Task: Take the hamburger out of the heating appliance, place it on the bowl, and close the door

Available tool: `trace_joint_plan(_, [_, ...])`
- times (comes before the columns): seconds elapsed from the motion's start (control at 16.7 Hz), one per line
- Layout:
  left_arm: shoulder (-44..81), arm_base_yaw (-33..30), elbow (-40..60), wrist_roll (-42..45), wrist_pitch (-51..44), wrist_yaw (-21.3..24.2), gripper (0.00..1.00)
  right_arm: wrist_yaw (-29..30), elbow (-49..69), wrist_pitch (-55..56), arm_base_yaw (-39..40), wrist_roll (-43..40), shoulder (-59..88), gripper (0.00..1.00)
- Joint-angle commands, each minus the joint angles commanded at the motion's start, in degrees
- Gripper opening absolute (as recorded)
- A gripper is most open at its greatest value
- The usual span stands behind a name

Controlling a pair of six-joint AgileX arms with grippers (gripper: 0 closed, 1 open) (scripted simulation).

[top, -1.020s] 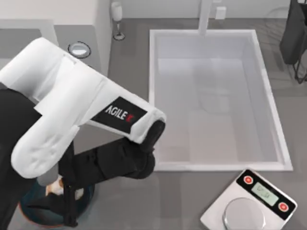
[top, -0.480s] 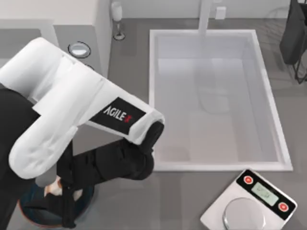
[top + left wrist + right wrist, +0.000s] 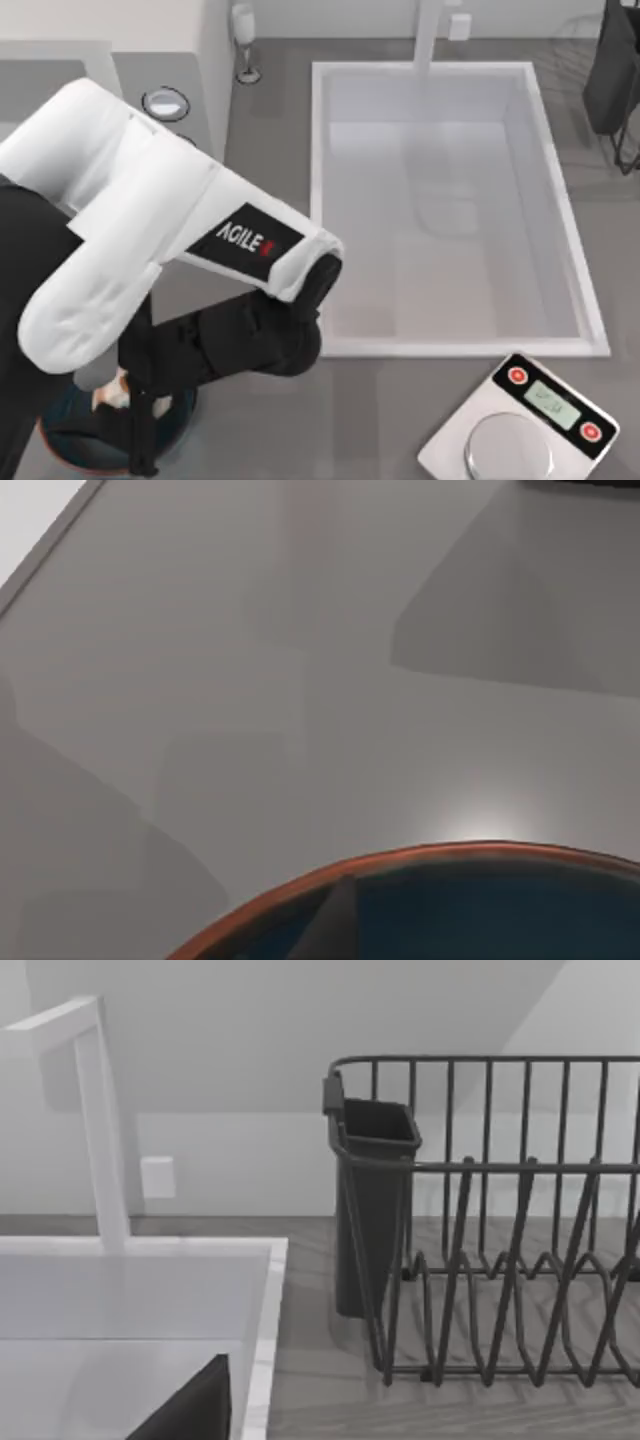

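- Hamburger (image 3: 118, 392): you will find it at the near left of the bench (image 3: 270, 120), over the bowl (image 3: 60, 445), mostly hidden under the left arm. Whether it rests on the glaze or hangs just above it cannot be told.
- Left gripper (image 3: 140, 400): its dark fingers reach down beside the hamburger, over the bowl. You cannot tell whether they are clamped on the bun or already parted.
- Left wrist view: you see the bowl's reddish-brown rim (image 3: 400, 858) and blue inside against bare bench, which puts the gripper close above the bowl.
- Handling: judge the hamburger light, soft and easily crushed. Hold it across the bun's sides with little force, not on the rounded top, where the fingers may slip. Release it low, so it does not roll toward the rim.
- Microwave (image 3: 150, 60): it stands at the far left, one dial (image 3: 165, 103) visible. The door is hidden by the arm, so its position cannot be told; closing it appears to be the step left.
- Right arm: parked at the far right, near the dish rack (image 3: 520, 1250) beside the sink (image 3: 450, 70).
- Scale (image 3: 520, 425): near right, well apart from the bowl.
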Motion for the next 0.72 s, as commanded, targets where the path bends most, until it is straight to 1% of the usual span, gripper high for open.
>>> trace_joint_plan(0.06, [0.0, 0.0, 0.0, 0.0, 0.0, 0.0, 0.98, 0.0, 0.0, 0.0, 0.0, 0.0, 0.0, 1.00])
trace_joint_plan(0.12, [0.0, 0.0, 0.0, 0.0, 0.0, 0.0, 1.00, 0.0, 0.0, 0.0, 0.0, 0.0, 0.0, 1.00])
trace_joint_plan(0.54, [0.0, 0.0, 0.0, 0.0, 0.0, 0.0, 1.00, 0.0, 0.0, 0.0, 0.0, 0.0, 0.0, 1.00])
trace_joint_plan(0.6, [-2.6, -1.1, 0.7, -2.2, -1.4, -0.8, 1.00, 0.0, 0.0, 0.0, 0.0, 0.0, 0.0, 1.00])
trace_joint_plan(0.72, [-3.0, -0.9, 0.4, -1.7, -1.1, -0.7, 1.00, 0.0, 0.0, 0.0, 0.0, 0.0, 0.0, 1.00])
